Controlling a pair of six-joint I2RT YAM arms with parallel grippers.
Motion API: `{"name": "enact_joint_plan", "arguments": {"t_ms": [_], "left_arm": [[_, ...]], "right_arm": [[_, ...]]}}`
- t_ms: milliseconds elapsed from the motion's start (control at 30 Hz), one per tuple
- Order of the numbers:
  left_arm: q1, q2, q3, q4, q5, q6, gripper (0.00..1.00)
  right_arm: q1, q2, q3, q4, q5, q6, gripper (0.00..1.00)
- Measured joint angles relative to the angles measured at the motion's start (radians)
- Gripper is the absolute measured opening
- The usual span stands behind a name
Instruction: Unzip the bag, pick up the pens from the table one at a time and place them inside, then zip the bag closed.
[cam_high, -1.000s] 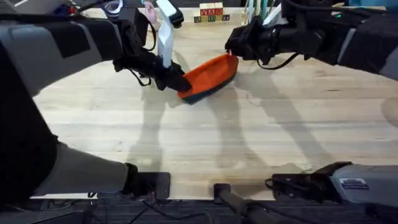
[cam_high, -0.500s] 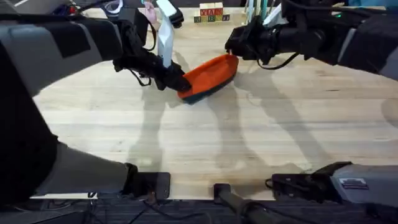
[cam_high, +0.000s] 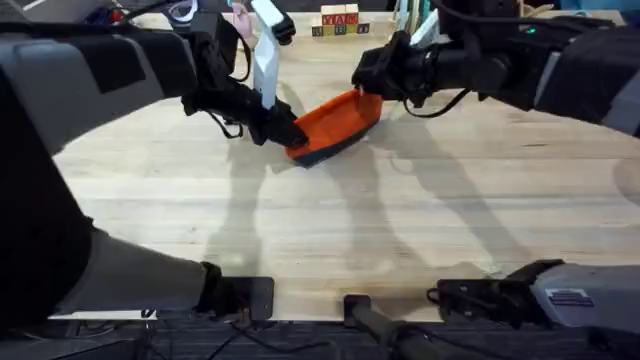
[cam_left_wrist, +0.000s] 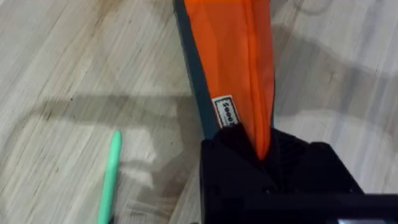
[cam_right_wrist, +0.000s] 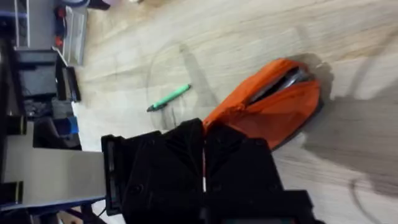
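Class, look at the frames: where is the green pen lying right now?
The green pen lies flat on the bare wooden table, beside the orange bag's left-arm end and apart from it, untouched by either tool.

Bag (cam_high: 338, 120) orange, navy underside; pen (cam_left_wrist: 109, 178) green; table (cam_high: 400, 220) pale wood grain.

The left pincer (cam_high: 283, 130) swallows the near end of the bag (cam_high: 338, 122), so its fingers can't be made out there. The right pincer (cam_high: 368, 80) covers the bag's far end. In the left wrist view, the pen (cam_left_wrist: 109, 180) runs off the picture's edge.
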Motion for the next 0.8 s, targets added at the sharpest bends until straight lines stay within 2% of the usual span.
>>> {"name": "enact_joint_plan", "arguments": {"t_ms": [333, 800], "left_arm": [[0.0, 0.0, 0.0, 0.0, 0.0, 0.0, 0.043], [0.0, 0.0, 0.0, -0.003, 0.0, 0.0, 0.043]], "right_arm": [[0.059, 0.0, 0.0, 0.003, 0.016, 0.0, 0.033], [0.199, 0.001, 0.0, 0.029, 0.037, -0.001, 0.031]]}}
